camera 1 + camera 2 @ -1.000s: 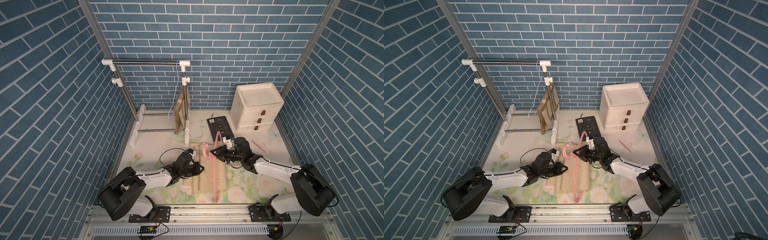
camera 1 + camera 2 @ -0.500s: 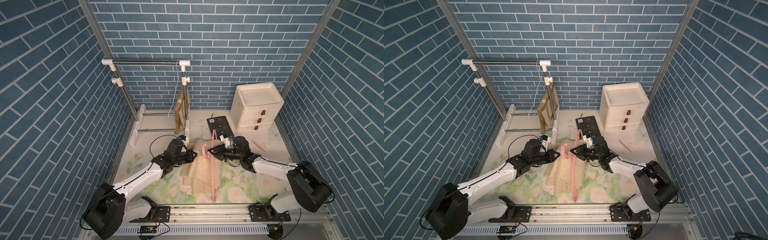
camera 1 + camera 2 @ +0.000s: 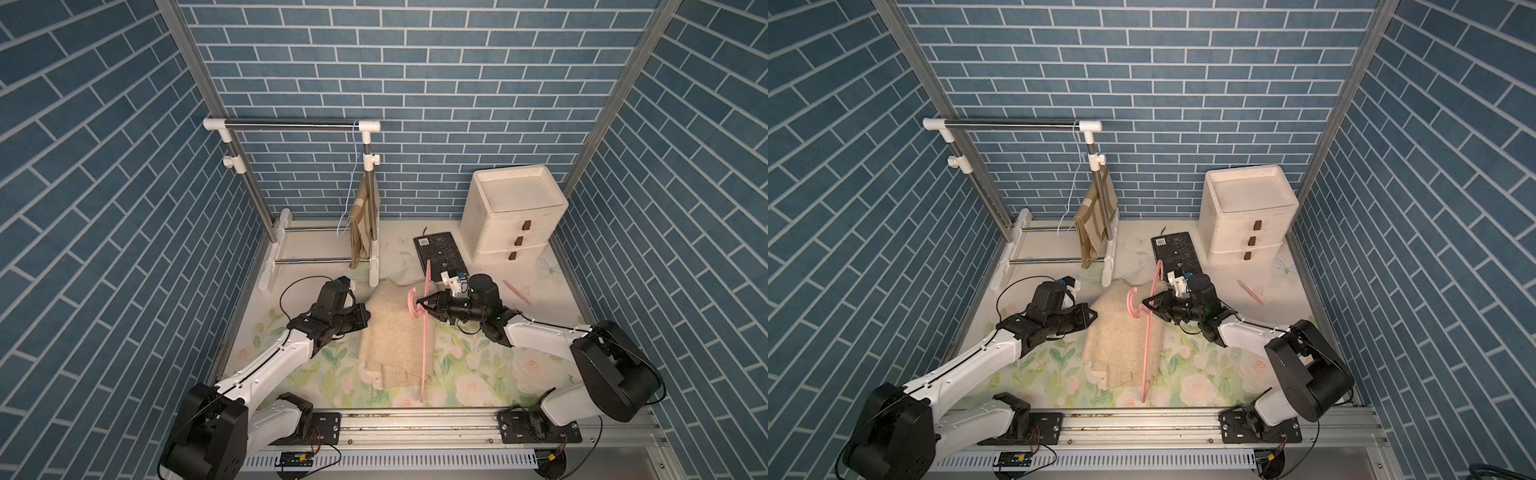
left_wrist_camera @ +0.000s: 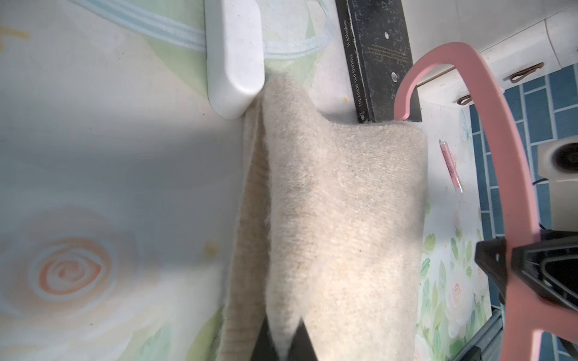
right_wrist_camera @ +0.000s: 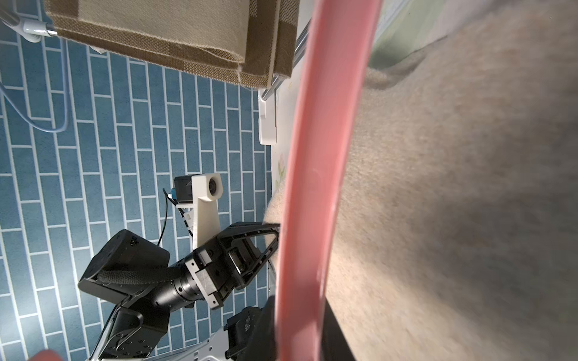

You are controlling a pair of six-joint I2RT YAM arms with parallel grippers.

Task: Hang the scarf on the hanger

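The beige scarf (image 3: 395, 336) (image 3: 1121, 332) lies on the floral mat with its left edge pulled up into a ridge. My left gripper (image 3: 366, 318) (image 3: 1094, 318) is shut on that edge; in the left wrist view the cloth (image 4: 337, 218) fills the left gripper (image 4: 283, 340). The pink hanger (image 3: 424, 332) (image 3: 1147, 345) stands on edge over the scarf's right side. My right gripper (image 3: 426, 305) (image 3: 1147, 305) is shut on the hanger near its hook. The right wrist view shows the hanger bar (image 5: 319, 187) in the right gripper (image 5: 300, 331), with the scarf (image 5: 453, 218) behind it.
A clothes rack (image 3: 291, 123) stands at the back left with a brown checked cloth (image 3: 363, 224) on its right post. A black book (image 3: 440, 253) lies behind the hanger, beside a white drawer unit (image 3: 515, 216). A pink pen (image 3: 516, 291) lies at the right.
My left arm has risen and drawn back to the left with the scarf's edge, so the flat scarf now humps up. The right gripper lifted the hanger slightly and stays on it.
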